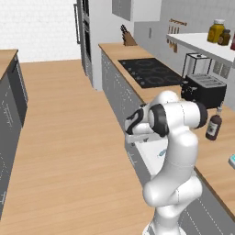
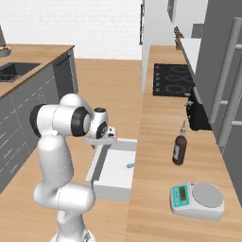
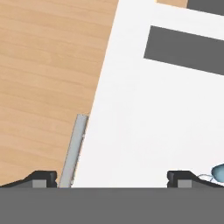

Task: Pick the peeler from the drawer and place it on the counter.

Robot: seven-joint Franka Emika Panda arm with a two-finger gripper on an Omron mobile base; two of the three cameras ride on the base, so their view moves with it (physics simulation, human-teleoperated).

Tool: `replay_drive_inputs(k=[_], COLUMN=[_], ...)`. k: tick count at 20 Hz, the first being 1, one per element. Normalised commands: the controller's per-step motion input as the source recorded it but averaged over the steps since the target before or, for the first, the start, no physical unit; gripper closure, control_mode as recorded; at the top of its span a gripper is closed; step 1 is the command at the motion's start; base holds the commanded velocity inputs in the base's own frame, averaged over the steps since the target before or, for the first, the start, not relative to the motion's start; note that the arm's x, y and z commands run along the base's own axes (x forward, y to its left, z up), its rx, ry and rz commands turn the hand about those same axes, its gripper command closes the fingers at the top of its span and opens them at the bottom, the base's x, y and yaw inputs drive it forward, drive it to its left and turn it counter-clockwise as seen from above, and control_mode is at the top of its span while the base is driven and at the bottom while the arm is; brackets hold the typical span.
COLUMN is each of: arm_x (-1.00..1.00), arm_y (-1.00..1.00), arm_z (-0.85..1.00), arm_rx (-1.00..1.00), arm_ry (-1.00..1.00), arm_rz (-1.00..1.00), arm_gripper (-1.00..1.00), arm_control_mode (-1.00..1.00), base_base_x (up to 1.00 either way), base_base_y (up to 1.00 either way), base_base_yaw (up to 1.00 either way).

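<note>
Hand (image 3: 112, 178) sits over the open drawer (image 3: 144, 131), looking down; its two dark tips stand wide apart at the bottom of the hand view with nothing between them, so it's spread and empty. Left to right in that view: wood floor, the silver bar handle (image 3: 74, 151) on the drawer front, bare white drawer floor, then the peeler (image 3: 214, 173) just outside the right tip, cut by the frame edge.

Judgement: step in hand is lining up for the pick. The hand needs to shift toward the peeler side until it's centred between the tips, roll so the tips close across the slim handle, then drop straight down. Watch the drawer wall nearby.

Peeler: small, pale-blue handle, whitish looped head, lying flat in the drawer (image 2: 116, 170) near the table-side wall (image 2: 128, 165). Handle looks thin and low, easy to miss or skid.

Table (image 2: 156, 198) alongside has bare wood for the drop.
</note>
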Motion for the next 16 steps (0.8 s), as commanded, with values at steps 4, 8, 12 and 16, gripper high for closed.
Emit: replay_drive_inputs(k=[4, 8, 12, 16], arm_x=[0.00, 0.06, 0.01, -0.15], arm_y=[0.45, 0.58, 0.84, 1.00], arm_z=[-0.53, -0.51, -0.31, -0.01], arm_rx=[0.00, 0.00, 0.00, 0.00], arm_ry=[0.03, 0.02, 0.01, 0.00], arm_rz=[-0.01, -0.06, -0.06, -0.05], arm_gripper=[-1.00, -1.00, -1.00, -1.00], arm_control_mode=[-1.00, -1.00, -1.00, -1.00], base_base_x=[0.00, 0.00, 0.00, 0.00], base_base_y=[0.00, 0.00, 0.00, 0.00], base_base_yaw=[0.00, 0.00, 0.00, 0.00])
